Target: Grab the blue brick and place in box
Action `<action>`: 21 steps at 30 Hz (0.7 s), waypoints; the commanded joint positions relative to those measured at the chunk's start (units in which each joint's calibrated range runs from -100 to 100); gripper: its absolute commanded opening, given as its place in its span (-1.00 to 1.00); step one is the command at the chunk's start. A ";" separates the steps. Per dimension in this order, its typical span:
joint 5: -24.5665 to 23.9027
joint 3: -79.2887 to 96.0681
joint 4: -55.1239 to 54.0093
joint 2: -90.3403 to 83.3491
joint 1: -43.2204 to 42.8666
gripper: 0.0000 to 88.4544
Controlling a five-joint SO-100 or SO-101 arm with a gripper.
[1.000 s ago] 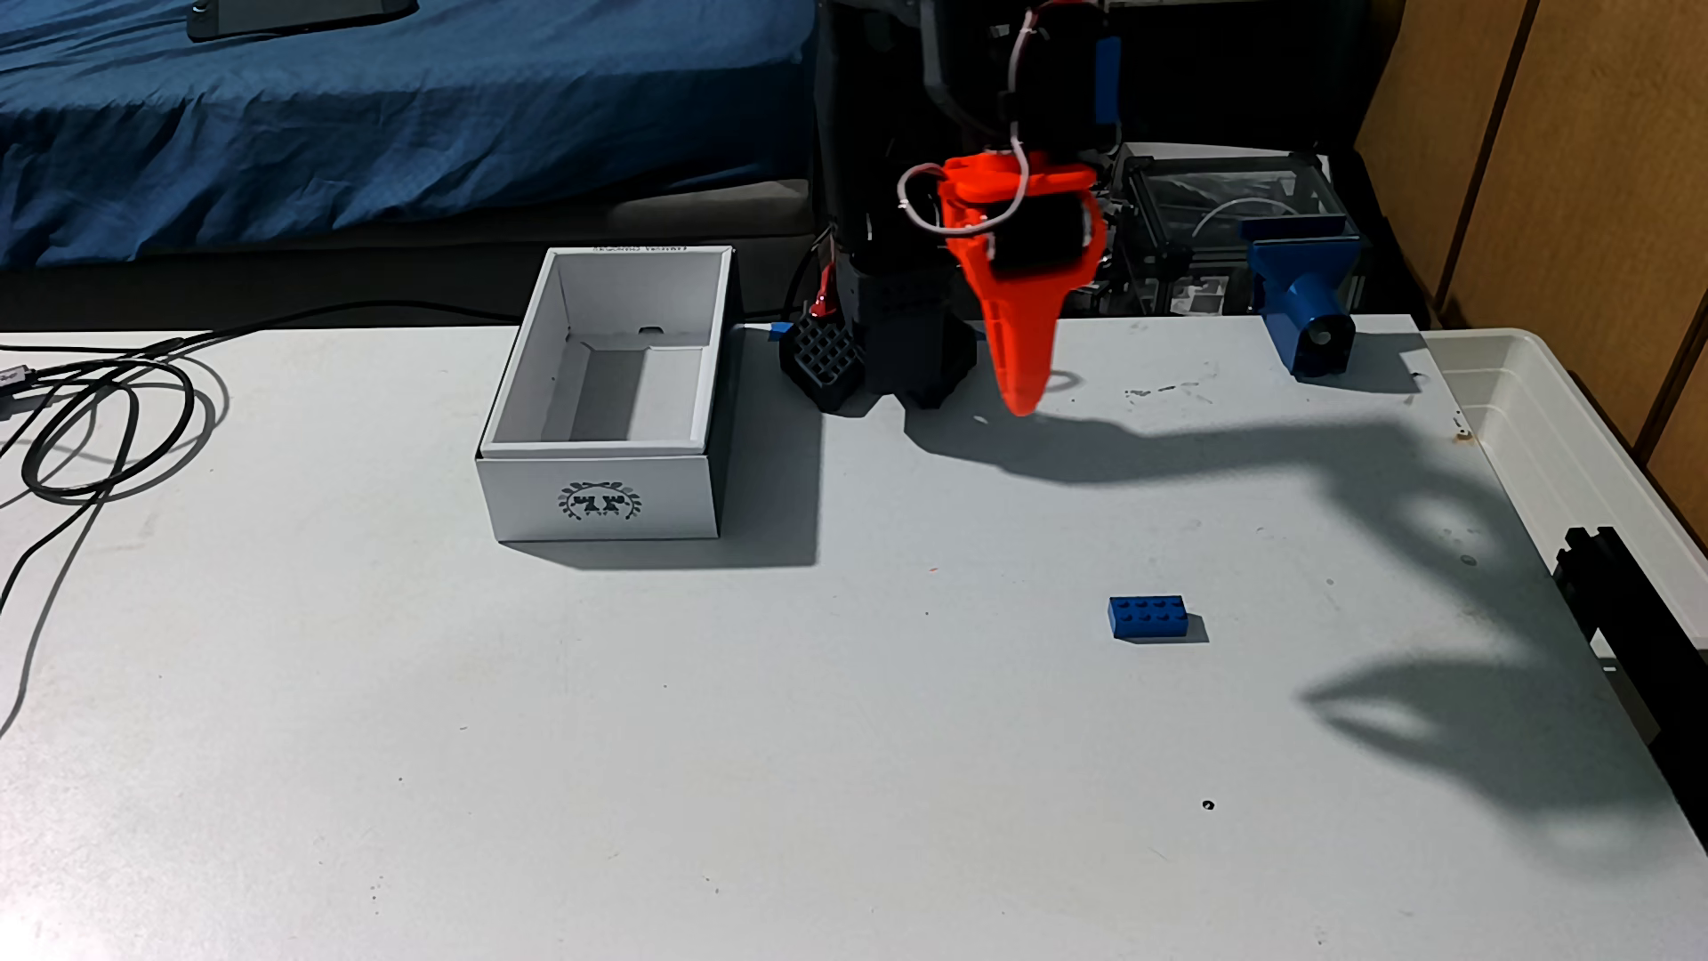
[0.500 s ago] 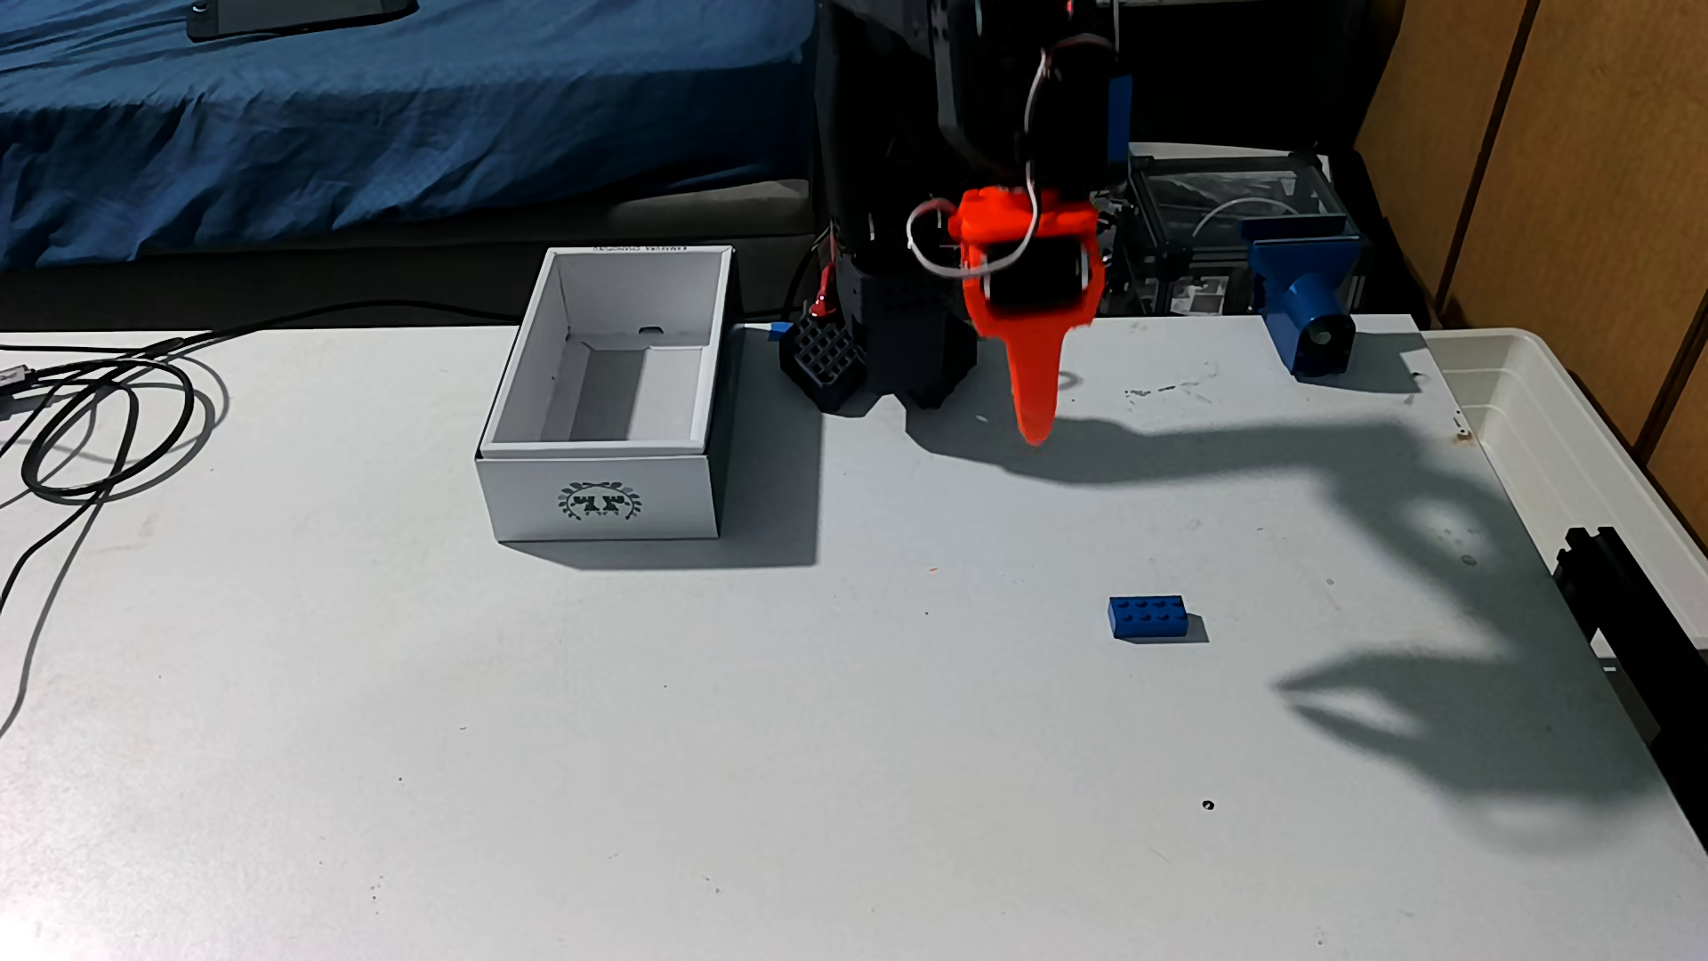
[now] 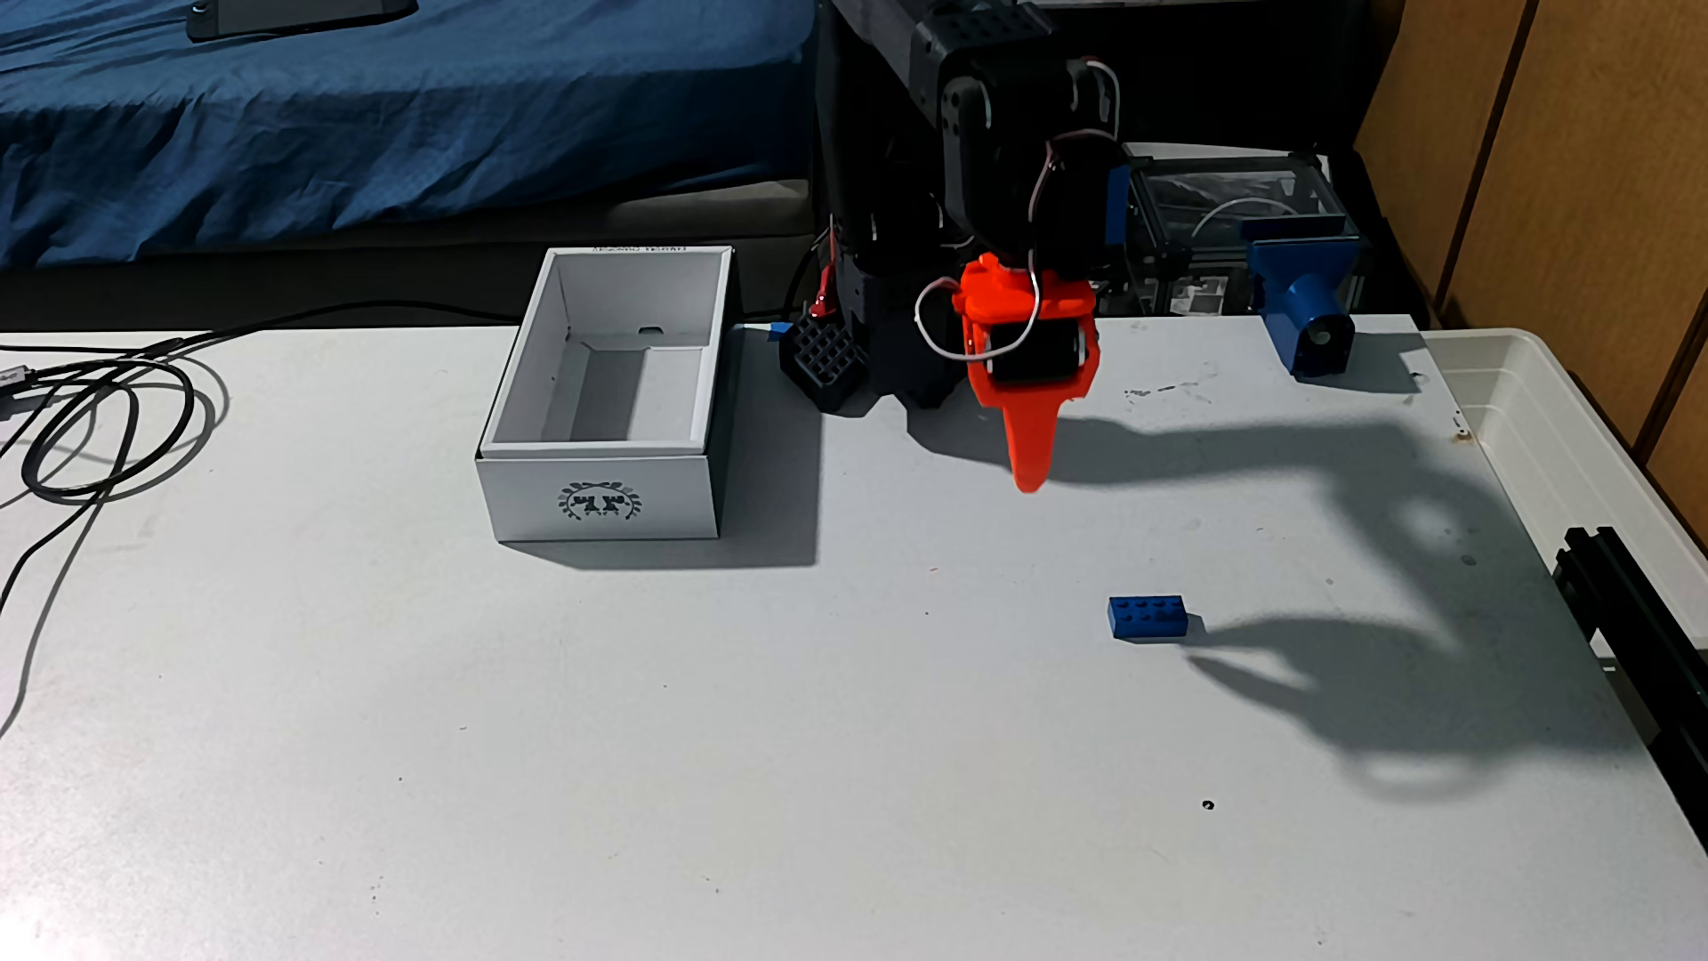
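The blue brick (image 3: 1148,616) lies flat on the white table, studs up, right of centre in the fixed view. My orange gripper (image 3: 1029,482) hangs above the table near the arm's base, pointing down, behind and left of the brick and well apart from it. From this side its fingers merge into a single wedge, so I cannot tell whether there is a gap between them. Its shadow reaches the table just right of the brick. The white box (image 3: 601,494) stands open at the left, with a dark wreath emblem on its near short side.
The black arm base (image 3: 910,356) sits at the table's back edge. A blue printed bracket (image 3: 1303,300) stands at the back right, and a translucent tray (image 3: 1553,434) lies along the right edge. Black cables (image 3: 102,425) coil at the far left. A black rail (image 3: 1627,610) sits at the right.
The gripper has come down and forward toward the table. Its shadow has slid left, up to the brick. Brick and box have not moved.
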 commanded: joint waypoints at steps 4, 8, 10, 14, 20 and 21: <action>-3.60 1.46 -5.82 -0.24 -0.35 -0.98; -7.71 1.82 -5.82 0.02 -1.69 -0.98; -8.81 1.82 -5.65 1.03 -2.58 -0.98; -9.70 1.73 -5.74 4.84 -4.51 -0.98; -10.60 1.73 -9.96 12.53 -5.55 -0.97; -10.60 1.55 -10.82 13.80 -5.55 -0.97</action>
